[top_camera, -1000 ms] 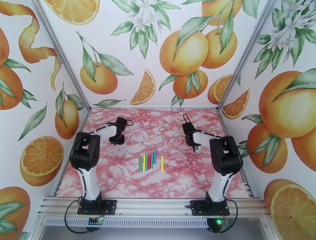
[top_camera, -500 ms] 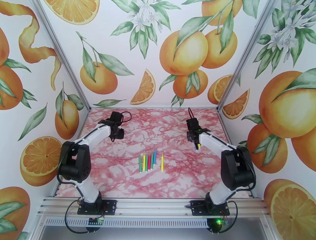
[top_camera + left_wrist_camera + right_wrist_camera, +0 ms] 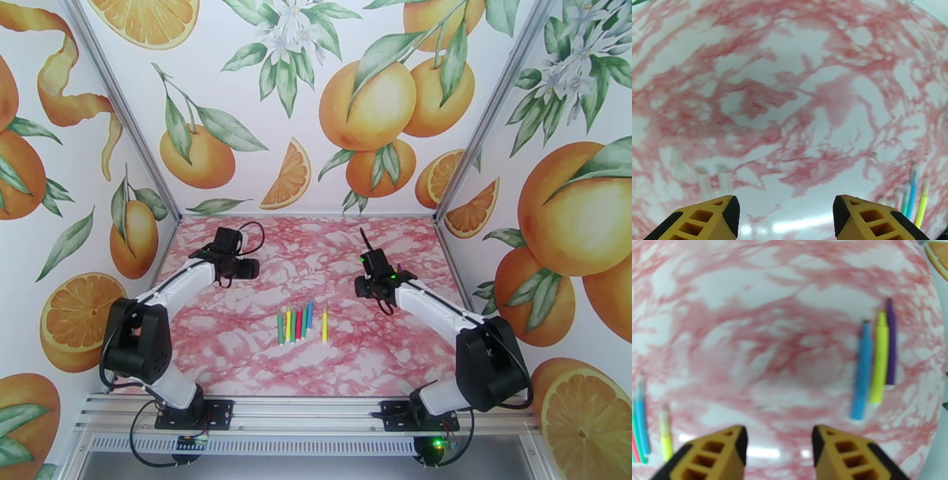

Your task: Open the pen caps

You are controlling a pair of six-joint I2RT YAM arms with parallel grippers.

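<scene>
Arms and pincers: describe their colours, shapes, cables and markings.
Both arms have white links and bulky black joints: left arm, right arm. Black cables loop at each wrist. The left pincer and right pincer carry orange-yellow latticed fingers with black pads.

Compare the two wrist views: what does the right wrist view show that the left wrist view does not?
Right wrist view: a blue pen, a yellow pen and a purple pen lying side by side. Left wrist view: three pale, blurred short tubes. Both: the pink marble table, part of the pen row, and open fingers with nothing between them.
</scene>
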